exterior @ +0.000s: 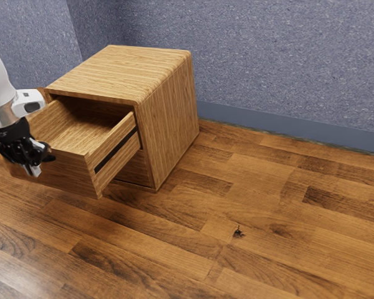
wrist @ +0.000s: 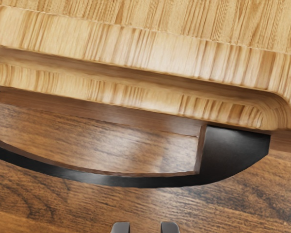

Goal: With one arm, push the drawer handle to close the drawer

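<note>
In the exterior view my gripper (exterior: 32,167) is at the far left, in front of the wooden drawer (exterior: 68,175), which stands pulled out of its cabinet. The handle is largely hidden there by the hand. From the wrist camera, the black curved handle (wrist: 121,181) spans the drawer front (wrist: 150,51), its bar bowed out from the wood. My gripper (wrist: 145,227) is open, two fingertips apart with floor visible between them. They are just outside the handle's bar, with a small gap to it.
The wooden cabinet (exterior: 169,118) stands near a blue-grey wall (exterior: 280,56) with a skirting board (exterior: 287,123). Wooden floor (exterior: 193,249) stretches in front of and beside the cabinet. A small dark mark (exterior: 239,232) is on that floor.
</note>
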`<action>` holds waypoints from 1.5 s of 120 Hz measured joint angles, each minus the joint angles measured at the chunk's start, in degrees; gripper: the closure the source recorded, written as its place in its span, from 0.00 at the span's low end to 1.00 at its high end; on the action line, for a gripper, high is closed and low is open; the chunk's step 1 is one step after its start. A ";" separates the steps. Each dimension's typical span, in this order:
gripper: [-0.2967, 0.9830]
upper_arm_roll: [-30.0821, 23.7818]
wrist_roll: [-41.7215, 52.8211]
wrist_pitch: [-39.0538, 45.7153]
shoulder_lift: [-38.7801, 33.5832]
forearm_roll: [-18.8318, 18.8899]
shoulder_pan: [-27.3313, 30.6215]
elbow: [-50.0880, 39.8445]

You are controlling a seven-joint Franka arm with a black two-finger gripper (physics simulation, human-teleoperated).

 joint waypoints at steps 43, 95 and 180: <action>0.84 0.57 1.34 2.11 4.25 0.90 -0.51 3.58; 0.84 0.56 1.91 3.09 13.59 0.21 -1.72 11.82; 0.85 0.56 3.13 10.31 25.95 -0.55 -1.79 22.72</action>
